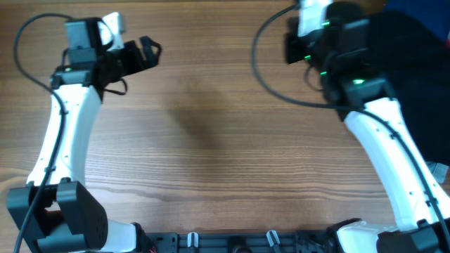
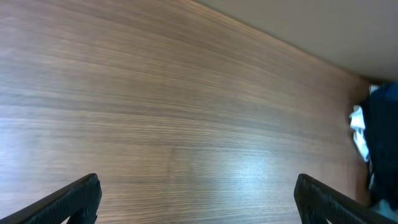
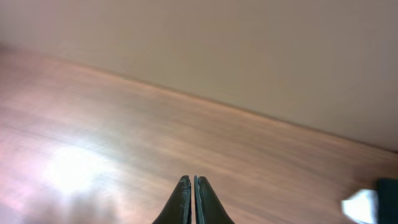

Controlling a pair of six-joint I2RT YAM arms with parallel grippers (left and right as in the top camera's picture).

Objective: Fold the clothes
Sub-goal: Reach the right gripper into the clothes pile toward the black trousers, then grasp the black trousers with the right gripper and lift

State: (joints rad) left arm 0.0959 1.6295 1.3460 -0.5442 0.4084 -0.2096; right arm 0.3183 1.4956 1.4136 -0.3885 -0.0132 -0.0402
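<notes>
- Two arms reach over a wood-grain counter (image 1: 211, 140), the left arm (image 1: 67, 133) on one side and the right arm (image 1: 390, 140) on the other, well apart.
- One black garment (image 1: 415, 56) lies at the far right corner of the counter in the overhead view. It is bunched rather than flat, and part of it is hidden under the right arm's wrist and forearm.
- The left fingers (image 1: 149, 48) are released and spread wide near the far left of the counter, grasping nothing and pointing across towards the right side.
- In the left wrist view the left fingers (image 2: 78, 196) show as two dark tips at the lower corners, with only bare counter (image 2: 186, 112) between them.
- A dark cloth (image 2: 382, 137) with a pale patch (image 2: 358, 132) sits at the right border of that view; whether it is the same garment cannot be told.
- The right fingers (image 3: 185, 202) are clenched tip to tip in the right wrist view, with nothing between them, above bare counter (image 3: 124, 143) that runs up to a plain wall (image 3: 249, 50).
- In the overhead view the right fingers cannot be made out among the dark wrist parts.
</notes>
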